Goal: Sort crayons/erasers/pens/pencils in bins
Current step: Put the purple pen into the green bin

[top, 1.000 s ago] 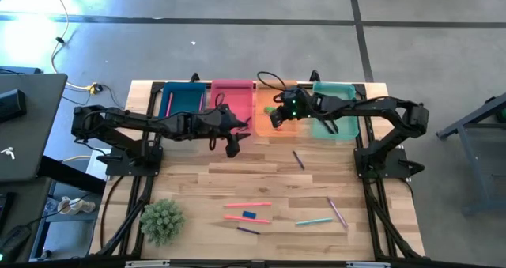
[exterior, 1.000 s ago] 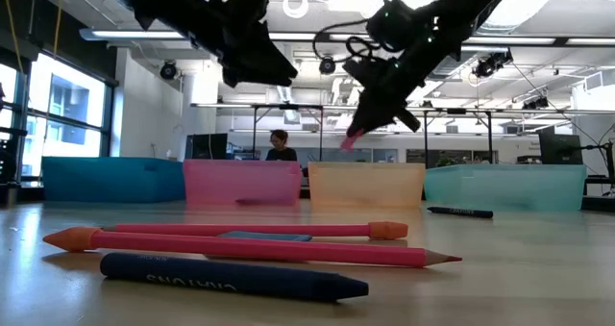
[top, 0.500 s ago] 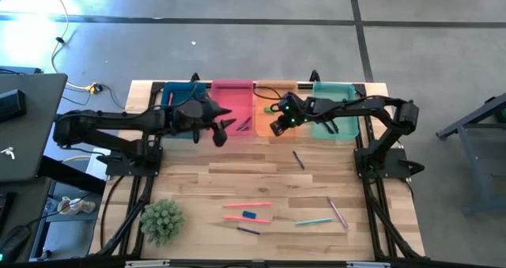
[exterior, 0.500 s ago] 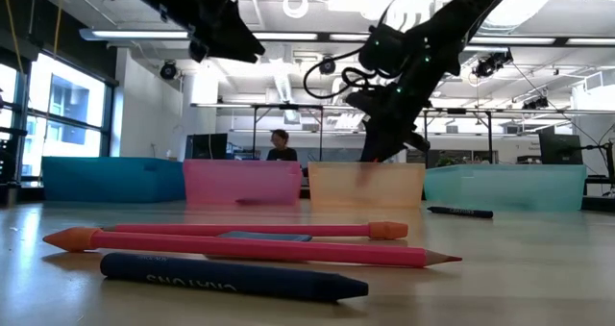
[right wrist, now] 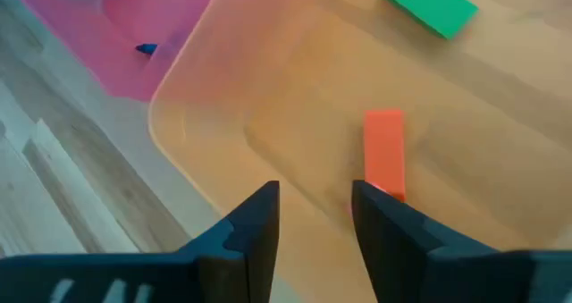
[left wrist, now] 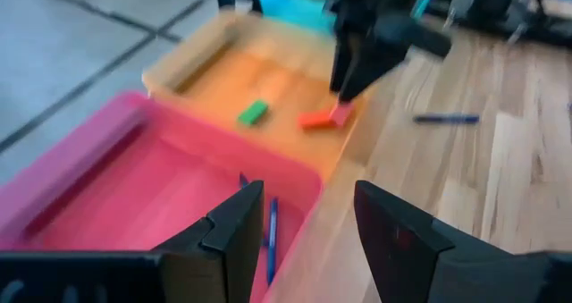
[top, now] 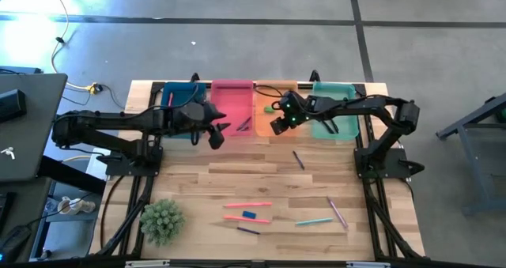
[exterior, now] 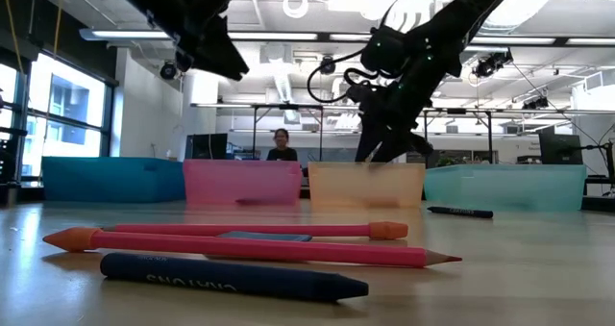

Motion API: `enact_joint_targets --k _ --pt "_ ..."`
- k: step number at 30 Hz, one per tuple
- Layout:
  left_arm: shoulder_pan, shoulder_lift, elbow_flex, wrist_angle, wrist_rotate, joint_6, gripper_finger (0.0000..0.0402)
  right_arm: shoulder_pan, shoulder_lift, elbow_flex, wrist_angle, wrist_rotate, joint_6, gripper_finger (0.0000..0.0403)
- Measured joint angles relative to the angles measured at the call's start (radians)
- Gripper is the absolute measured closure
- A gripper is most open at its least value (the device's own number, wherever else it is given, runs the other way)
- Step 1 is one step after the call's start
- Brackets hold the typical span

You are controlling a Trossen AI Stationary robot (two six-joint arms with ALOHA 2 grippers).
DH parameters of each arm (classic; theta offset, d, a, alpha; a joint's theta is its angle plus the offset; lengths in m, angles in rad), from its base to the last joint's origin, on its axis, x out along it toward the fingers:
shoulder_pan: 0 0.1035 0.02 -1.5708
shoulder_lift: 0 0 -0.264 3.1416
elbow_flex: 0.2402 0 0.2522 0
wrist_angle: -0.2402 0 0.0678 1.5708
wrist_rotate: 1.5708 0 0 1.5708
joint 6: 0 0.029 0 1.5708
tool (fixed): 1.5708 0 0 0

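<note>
Since a second ago, right hand (right wrist: pixel 313 215) has lowered over the orange bin (right wrist: pixel 268 97) and let go of the pink-red eraser (right wrist: pixel 384 151), which lies on the bin floor near the green eraser (right wrist: pixel 430 5); its fingers are spread. Left hand (left wrist: pixel 299 223), fingers apart and empty, has drawn back above the pink bin (left wrist: pixel 107 196). Blue eraser (top: pixel 249 215) rests on the tabletop (top: pixel 316 189) among pencils.
</note>
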Motion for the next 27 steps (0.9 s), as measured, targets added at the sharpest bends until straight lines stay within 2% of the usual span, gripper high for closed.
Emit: enact_joint_targets --k 6,13,19,27 --pt "0.0 0.0 0.0 -0.065 0.003 -0.004 0.0239 0.022 -0.088 0.0 -0.046 0.035 0.009 0.027" --pt "0.0 0.0 0.0 -0.063 0.003 -0.002 0.0239 0.087 -0.209 0.0 -0.075 0.082 0.054 0.027" --pt "0.0 0.001 0.0 -0.062 0.003 -0.002 0.0239 0.193 -0.233 0.0 -0.156 0.081 0.168 0.027" --pt "0.0 0.001 0.0 -0.058 0.004 -0.001 0.0239 0.397 -0.234 0.0 -0.271 0.11 0.325 0.027"
